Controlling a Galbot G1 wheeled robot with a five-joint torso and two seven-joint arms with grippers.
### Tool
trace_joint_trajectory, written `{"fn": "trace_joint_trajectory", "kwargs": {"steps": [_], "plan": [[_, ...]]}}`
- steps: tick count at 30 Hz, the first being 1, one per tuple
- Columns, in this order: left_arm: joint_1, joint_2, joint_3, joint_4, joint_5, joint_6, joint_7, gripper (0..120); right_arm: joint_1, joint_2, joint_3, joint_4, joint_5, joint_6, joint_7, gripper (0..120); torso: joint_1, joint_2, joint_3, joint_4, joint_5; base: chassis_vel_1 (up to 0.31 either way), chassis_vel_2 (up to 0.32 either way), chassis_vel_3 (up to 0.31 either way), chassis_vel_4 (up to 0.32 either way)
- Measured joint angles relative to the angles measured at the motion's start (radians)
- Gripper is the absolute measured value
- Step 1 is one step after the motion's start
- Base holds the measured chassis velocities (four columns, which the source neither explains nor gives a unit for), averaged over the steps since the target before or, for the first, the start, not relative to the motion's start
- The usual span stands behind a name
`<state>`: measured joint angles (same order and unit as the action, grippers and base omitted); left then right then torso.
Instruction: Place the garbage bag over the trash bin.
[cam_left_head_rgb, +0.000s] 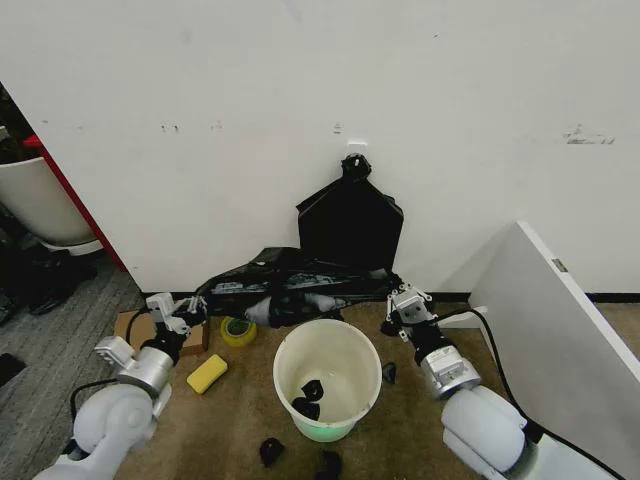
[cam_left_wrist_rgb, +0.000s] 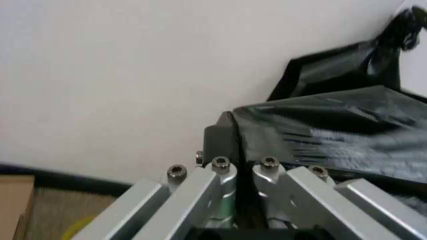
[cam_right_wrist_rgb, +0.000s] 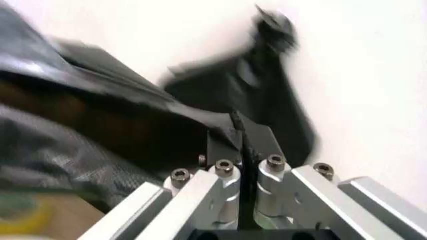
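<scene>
The glossy black garbage bag (cam_left_head_rgb: 295, 285) hangs stretched between my two grippers, just behind and above the far rim of the round white trash bin (cam_left_head_rgb: 327, 378). My left gripper (cam_left_head_rgb: 188, 313) is shut on the bag's left end, and the left wrist view shows the crinkled garbage bag (cam_left_wrist_rgb: 333, 132) clamped between the closed fingers (cam_left_wrist_rgb: 227, 182). My right gripper (cam_left_head_rgb: 397, 298) is shut on the right end; a thin edge of the garbage bag (cam_right_wrist_rgb: 100, 130) runs between its fingers (cam_right_wrist_rgb: 230, 177). The bin stands on the brown floor with small black scraps inside.
A flat black bundle (cam_left_head_rgb: 350, 220) knotted at its top hangs on the white wall. A yellow sponge (cam_left_head_rgb: 206, 373), a tape roll (cam_left_head_rgb: 238, 331) and a cardboard box (cam_left_head_rgb: 135, 328) lie left of the bin. A white panel (cam_left_head_rgb: 545, 300) leans at right. Black scraps (cam_left_head_rgb: 271, 450) lie near the bin.
</scene>
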<state>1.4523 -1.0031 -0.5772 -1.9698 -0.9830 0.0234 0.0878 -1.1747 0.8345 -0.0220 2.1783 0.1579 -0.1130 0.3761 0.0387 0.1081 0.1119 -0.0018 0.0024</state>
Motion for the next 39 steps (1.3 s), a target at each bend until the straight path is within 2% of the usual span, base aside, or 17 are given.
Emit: {"fn": "trace_joint_trajectory", "kwargs": {"steps": [5,7,8,9,12,17,19,23,25,27,30,31,35,37,39], "plan": [[0.027,-0.018,0.042,-0.038,0.058,-0.013,0.062,0,0.017,0.024,-0.023,0.016,0.022,0.091,-0.109,0,0.000,0.000,0.000,0.0000,-0.0003,0.000,0.000,0.000,0.000],[0.031,-0.028,0.054,-0.043,0.113,-0.024,0.086,0,0.026,0.030,-0.026,0.040,0.034,0.093,-0.131,0,0.000,0.000,0.000,-0.0002,0.0007,0.000,0.000,0.000,0.000],[0.033,-0.031,0.060,-0.037,0.175,-0.040,0.110,3,0.030,0.029,-0.025,0.056,0.042,0.085,-0.132,0,0.000,0.000,0.000,-0.0001,0.0005,0.000,0.000,0.000,0.000],[0.033,-0.031,0.060,-0.037,0.175,-0.040,0.110,3,0.030,0.029,-0.025,0.056,0.042,0.085,-0.132,0,0.000,0.000,0.000,-0.0001,0.0005,0.000,0.000,0.000,0.000],[0.048,-0.021,0.067,-0.003,0.334,-0.092,0.170,16,0.031,0.011,-0.012,0.108,0.070,0.026,-0.102,0,0.000,0.000,0.000,-0.0001,0.0001,0.000,0.000,0.000,0.000],[0.071,-0.007,0.063,0.035,0.499,-0.136,0.258,30,0.032,0.002,-0.002,0.152,0.098,-0.034,-0.045,0,0.000,0.000,0.000,-0.0001,0.0001,0.000,0.000,0.000,0.000],[0.077,-0.012,0.058,0.054,0.579,-0.157,0.284,41,0.042,0.006,0.003,0.161,0.106,-0.048,-0.025,0,0.000,0.000,0.000,-0.0001,0.0002,0.000,0.000,0.000,0.000],[0.082,-0.030,0.060,0.063,0.614,-0.176,0.314,57,0.063,0.020,0.026,0.153,0.110,-0.054,-0.017,0,0.000,0.000,0.000,0.0000,0.0001,0.000,0.000,0.000,0.000],[0.082,-0.033,0.059,0.064,0.616,-0.183,0.328,61,0.066,0.021,0.031,0.148,0.110,-0.053,-0.018,0,0.000,0.000,0.000,-0.0001,0.0000,0.000,0.000,0.000,0.000],[0.079,-0.036,0.046,0.068,0.622,-0.215,0.403,69,0.070,0.024,0.045,0.130,0.103,-0.038,-0.034,0,0.000,0.000,0.000,-0.0001,0.0002,0.000,0.000,0.000,0.000],[0.064,-0.036,0.026,0.076,0.625,-0.293,0.578,82,0.071,0.027,0.054,0.116,0.092,-0.014,-0.058,0,0.000,0.000,0.000,-0.0001,0.0002,0.000,0.000,0.000,0.000],[0.064,-0.036,0.026,0.076,0.625,-0.293,0.578,82,0.071,0.027,0.054,0.116,0.092,-0.014,-0.058,0,0.000,0.000,0.000,-0.0001,0.0002,0.000,0.000,0.000,0.000],[0.033,-0.034,0.010,0.089,0.613,-0.355,0.826,97,0.066,0.034,0.045,0.126,0.090,-0.008,-0.075,0,0.000,0.000,0.000,-0.0002,0.0001,0.000,0.000,0.000,0.000],[0.016,-0.029,0.002,0.102,0.626,-0.367,0.910,100,0.071,0.038,0.044,0.127,0.089,-0.007,-0.081,0,0.000,0.000,0.000,-0.0002,0.0001,0.000,0.000,0.000,0.000],[0.008,-0.026,-0.003,0.112,0.641,-0.373,0.931,100,0.075,0.040,0.044,0.126,0.089,-0.007,-0.082,0,0.000,0.000,0.000,-0.0002,0.0002,0.000,0.000,0.000,0.000]]}}
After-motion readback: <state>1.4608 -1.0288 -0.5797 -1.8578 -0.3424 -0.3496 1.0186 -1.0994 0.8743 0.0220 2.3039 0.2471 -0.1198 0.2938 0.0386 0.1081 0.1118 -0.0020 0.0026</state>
